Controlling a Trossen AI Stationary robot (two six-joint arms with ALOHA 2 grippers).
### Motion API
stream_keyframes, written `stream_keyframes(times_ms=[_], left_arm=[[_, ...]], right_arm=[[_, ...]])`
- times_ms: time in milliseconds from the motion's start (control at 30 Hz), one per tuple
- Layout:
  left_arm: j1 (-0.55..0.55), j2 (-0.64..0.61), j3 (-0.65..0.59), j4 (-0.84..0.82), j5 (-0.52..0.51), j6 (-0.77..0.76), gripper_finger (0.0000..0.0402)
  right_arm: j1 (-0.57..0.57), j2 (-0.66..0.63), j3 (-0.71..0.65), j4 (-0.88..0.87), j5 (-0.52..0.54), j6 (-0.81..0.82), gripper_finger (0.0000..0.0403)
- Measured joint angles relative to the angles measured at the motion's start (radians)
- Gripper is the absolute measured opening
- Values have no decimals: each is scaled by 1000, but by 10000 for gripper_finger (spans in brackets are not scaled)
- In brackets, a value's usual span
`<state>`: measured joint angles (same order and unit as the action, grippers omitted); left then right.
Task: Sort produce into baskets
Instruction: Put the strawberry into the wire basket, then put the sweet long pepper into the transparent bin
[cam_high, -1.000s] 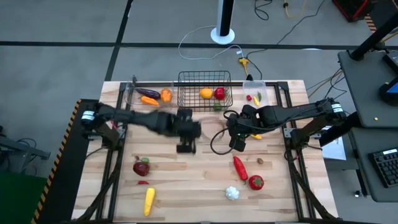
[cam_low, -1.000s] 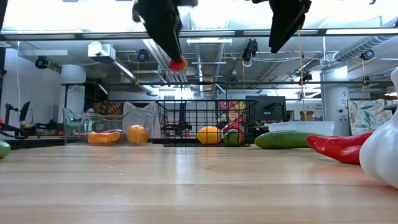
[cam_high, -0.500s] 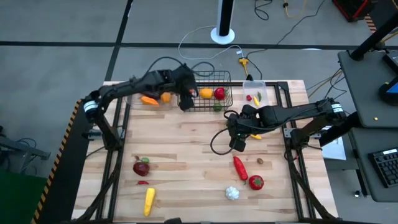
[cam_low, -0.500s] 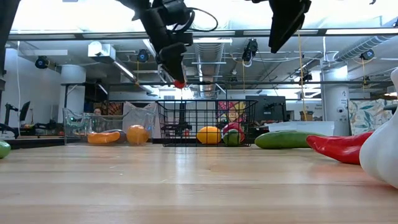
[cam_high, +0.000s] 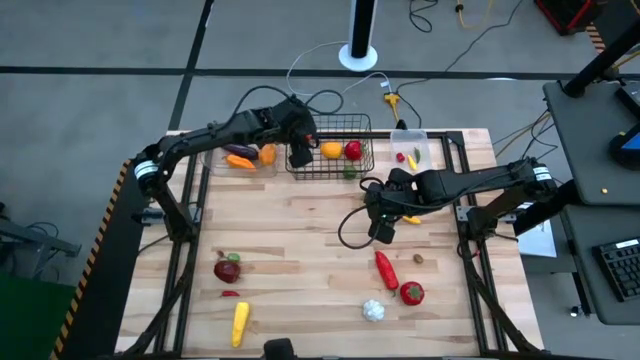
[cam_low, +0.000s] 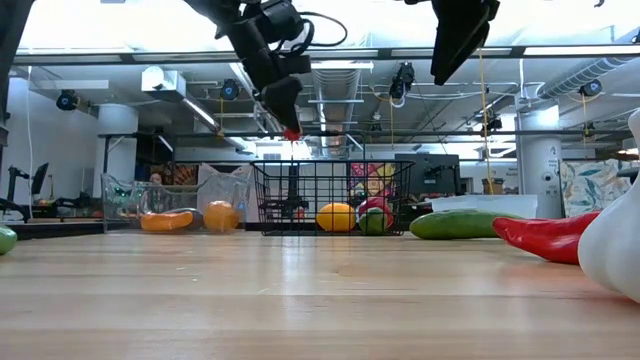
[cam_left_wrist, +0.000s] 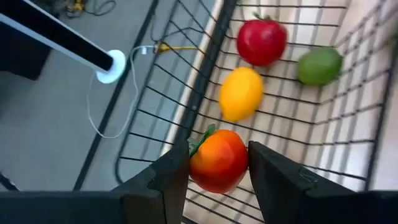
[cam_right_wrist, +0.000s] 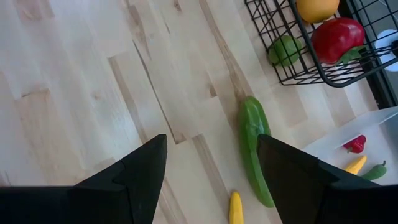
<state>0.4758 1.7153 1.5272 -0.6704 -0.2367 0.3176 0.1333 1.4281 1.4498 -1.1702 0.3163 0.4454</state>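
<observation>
My left gripper (cam_high: 300, 157) hangs over the left end of the black wire basket (cam_high: 345, 128), shut on an orange-red tomato (cam_left_wrist: 217, 160) with a green stem. In the basket lie a yellow-orange fruit (cam_left_wrist: 241, 93), a red one (cam_left_wrist: 261, 41) and a green lime (cam_left_wrist: 319, 66). Above the table's middle, my right gripper (cam_high: 380, 232) stands open with nothing between its fingers. A green cucumber (cam_right_wrist: 254, 146) lies flat on the wood just beyond it. My left gripper pinches the tomato by its two opposite sides (cam_left_wrist: 195, 167) between its two fingers. In the low view the tomato (cam_low: 291, 132) shows at the fingers' free ends. The fingers slant down from the table's left. The tomato hangs clear above the basket.
A clear bin (cam_high: 215, 150) at the far left holds an eggplant, a carrot and an orange. A smaller clear bin (cam_high: 422, 150) at the far right holds small peppers. On the near half lie a red pepper (cam_high: 386, 268), tomato (cam_high: 411, 293), garlic (cam_high: 373, 311), corn (cam_high: 240, 322) and a dark red fruit (cam_high: 228, 268).
My left gripper has swung from over the table's middle toward the far edge with the tomato still in its fingers, and has rolled a little. It now hangs over the wire basket's left end, where it has nearly stopped.
</observation>
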Motion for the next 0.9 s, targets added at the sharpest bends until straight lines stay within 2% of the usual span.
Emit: stream_keyframes(times_ms=[300,667,900], left_arm=[[10,0,-1,24,0,-19,148],[12,0,-6,27,0,-31,209],[1,0,-6,21,58,-89,219]], right_arm=[[0,0,0,0,0,-1,242],[0,0,0,0,-1,-4,242],[0,0,-1,0,-1,-3,242]])
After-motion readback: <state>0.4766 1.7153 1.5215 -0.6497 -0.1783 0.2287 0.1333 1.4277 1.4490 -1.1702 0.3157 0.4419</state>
